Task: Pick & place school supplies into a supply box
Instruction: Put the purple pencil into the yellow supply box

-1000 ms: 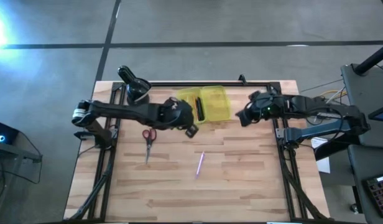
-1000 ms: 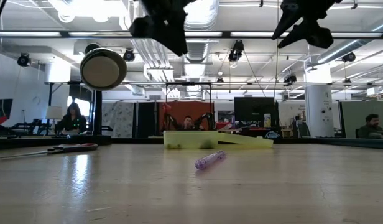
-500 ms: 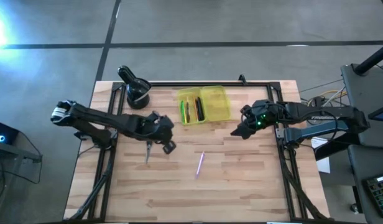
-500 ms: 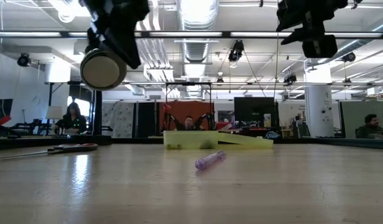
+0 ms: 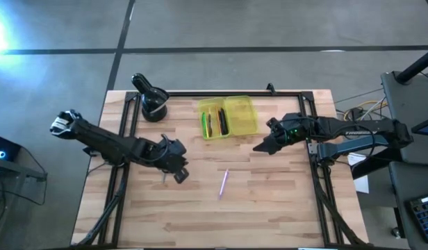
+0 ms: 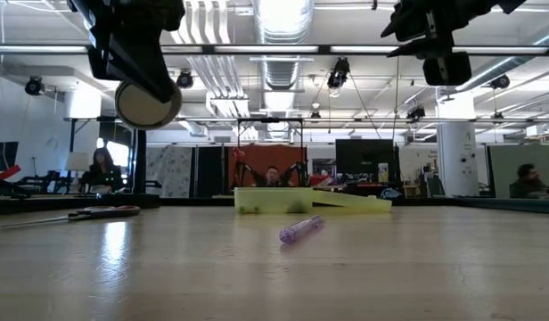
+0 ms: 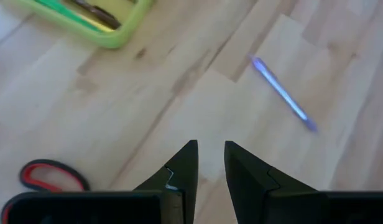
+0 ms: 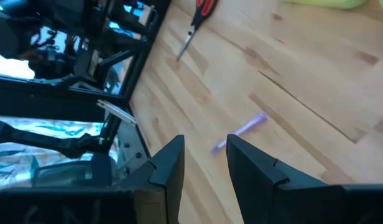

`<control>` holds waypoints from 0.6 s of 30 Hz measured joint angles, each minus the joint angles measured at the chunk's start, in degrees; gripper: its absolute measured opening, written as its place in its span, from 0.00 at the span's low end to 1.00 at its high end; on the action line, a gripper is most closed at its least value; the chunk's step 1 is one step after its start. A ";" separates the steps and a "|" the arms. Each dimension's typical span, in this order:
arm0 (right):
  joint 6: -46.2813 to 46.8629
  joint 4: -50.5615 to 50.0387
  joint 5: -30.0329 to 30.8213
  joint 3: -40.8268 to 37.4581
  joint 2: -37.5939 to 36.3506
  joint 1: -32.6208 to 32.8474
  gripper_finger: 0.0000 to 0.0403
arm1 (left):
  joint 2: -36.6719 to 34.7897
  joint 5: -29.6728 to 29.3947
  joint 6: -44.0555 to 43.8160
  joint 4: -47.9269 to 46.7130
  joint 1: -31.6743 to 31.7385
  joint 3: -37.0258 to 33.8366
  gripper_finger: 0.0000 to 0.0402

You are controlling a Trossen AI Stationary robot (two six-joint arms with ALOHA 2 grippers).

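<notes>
Since a second ago the left gripper has swung from beside the supply box at upper centre of the high view down to the scissors at centre left, its fingers a narrow gap apart and holding nothing. Right gripper, right of centre, has drifted slightly lower, also slightly parted and empty. Below centre lies the purple pen, likely light, stiff, slick and prone to roll; pinch it mid-barrel. Scissors look heavier and rigid, best gripped near the pivot.
</notes>
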 joint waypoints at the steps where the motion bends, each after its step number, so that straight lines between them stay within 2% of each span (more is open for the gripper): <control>1: -0.01 0.26 0.04 0.00 0.00 0.00 0.28 | 0.15 0.00 0.16 0.49 -0.28 -0.02 0.16; 8: -0.92 -0.04 2.74 -0.10 0.00 0.11 0.28 | 0.64 1.17 -0.20 8.66 0.14 -2.70 0.16; 11: -5.18 -0.02 2.77 -0.11 0.00 0.33 0.28 | 0.64 1.79 -0.70 10.36 0.28 -3.35 0.16; 13: -10.76 0.32 2.75 -0.11 0.00 1.25 0.28 | 0.64 1.80 -0.56 10.47 0.28 -3.63 0.16; 18: -34.48 6.60 2.52 -0.11 0.00 4.83 0.28 | 0.64 1.88 -0.55 10.79 0.28 -4.39 0.15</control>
